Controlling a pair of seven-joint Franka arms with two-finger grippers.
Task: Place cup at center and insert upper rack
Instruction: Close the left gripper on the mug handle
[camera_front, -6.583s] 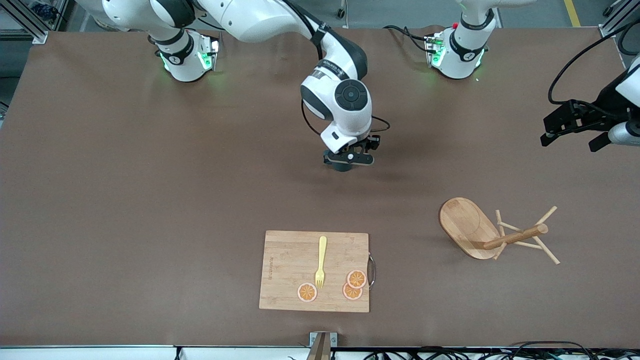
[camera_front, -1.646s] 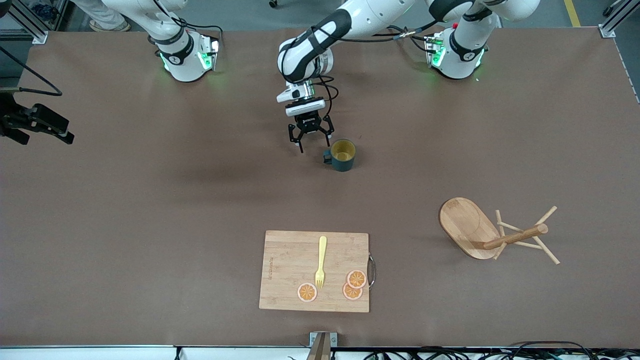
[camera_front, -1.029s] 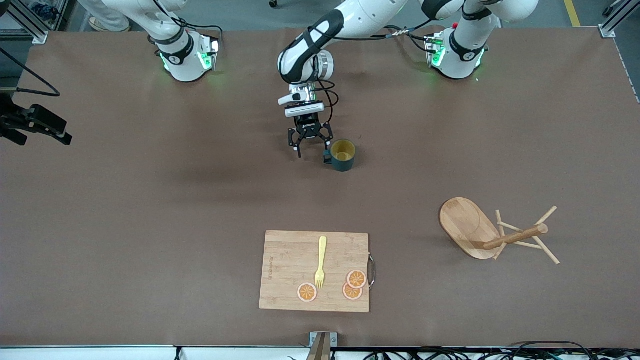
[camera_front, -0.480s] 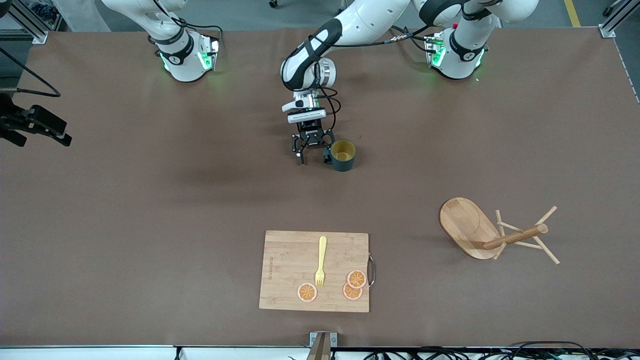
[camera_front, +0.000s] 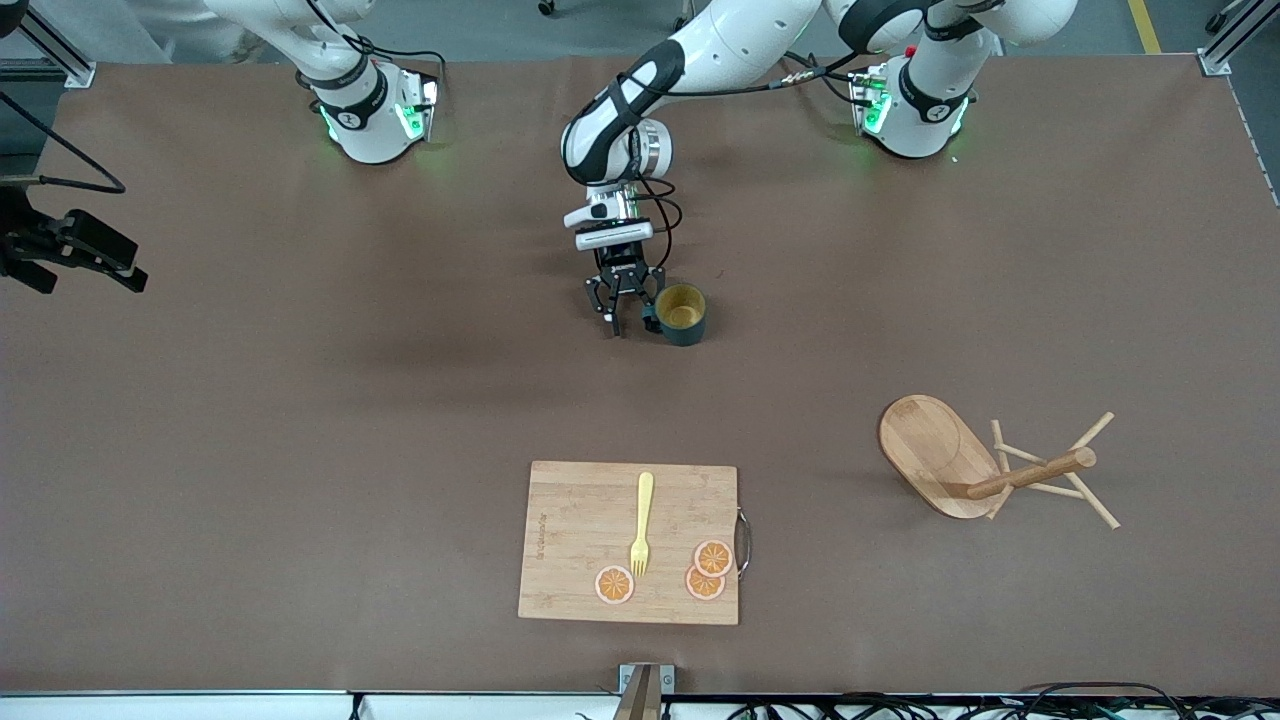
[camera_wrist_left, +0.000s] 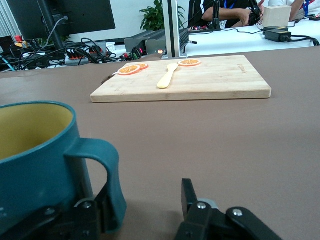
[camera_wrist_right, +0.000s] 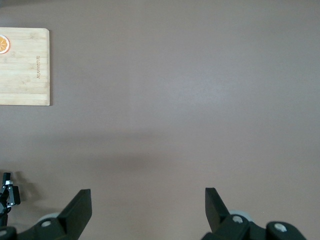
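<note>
Teal cup handle between left end effector fingers (parted, not yet clamped)

Brown desk carries: cup upright near centre; upper rack tipped over; cutting board nearest front camera.

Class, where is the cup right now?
In the front view the cup stands mid-table, farther than the cutting board, its handle between the left gripper's fingers.

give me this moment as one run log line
left pincer: at cup handle, closing, no grip yet | right pincer: open, waiting at table end | upper rack: lying on side
</note>
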